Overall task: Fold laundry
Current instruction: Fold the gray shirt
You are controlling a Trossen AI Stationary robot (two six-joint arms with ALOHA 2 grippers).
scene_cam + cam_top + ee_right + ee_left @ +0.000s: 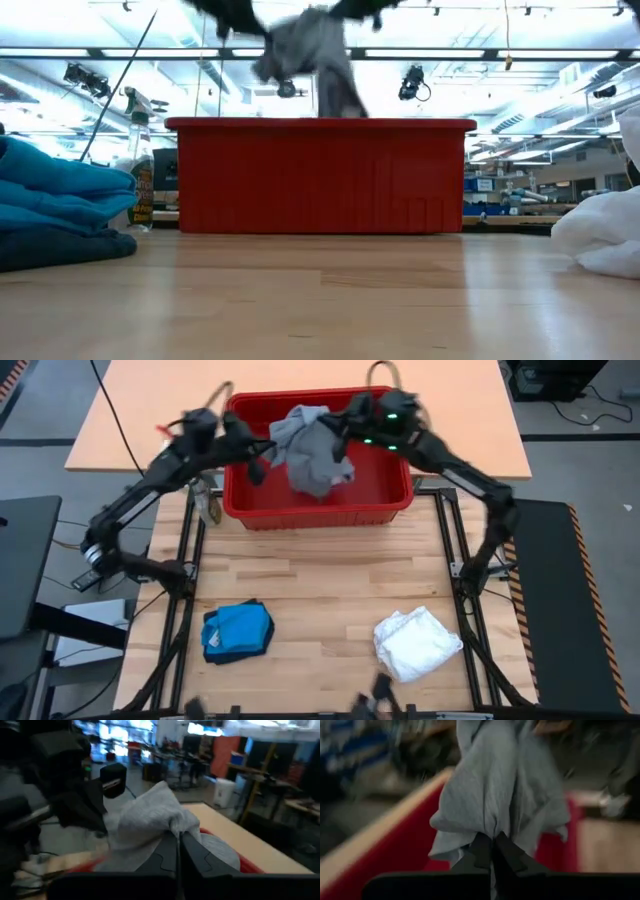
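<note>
A light grey garment (pixel 312 448) hangs above the red basket (pixel 385 500), held between both grippers. My left gripper (pixel 262 458) is shut on its left side and my right gripper (pixel 338 432) is shut on its far right side. In the low view the grey garment (pixel 312 55) hangs down to the basket's rim (pixel 320 124). A bright blue garment on a dark navy one (pixel 237 631) lies folded on the near left of the table. A white garment (pixel 416 643) lies bunched on the near right. My left gripper (pixel 493 851) pinches a gathered fold of the grey garment (pixel 492 827) between its two fingers. The cloth spreads out beyond the fingertips and is lifted over the basket. My right gripper (pixel 178 845) pinches a bunched edge of the grey garment (pixel 172 826) between its two fingers. The cloth bulges over the fingertips and hangs over the basket.
The red basket (pixel 320 178) stands at the table's far middle. A spray bottle (pixel 209 502) stands just left of it. Bare wood (pixel 320 585) lies between the basket and the two folded piles. A tan table (pixel 140 420) lies behind.
</note>
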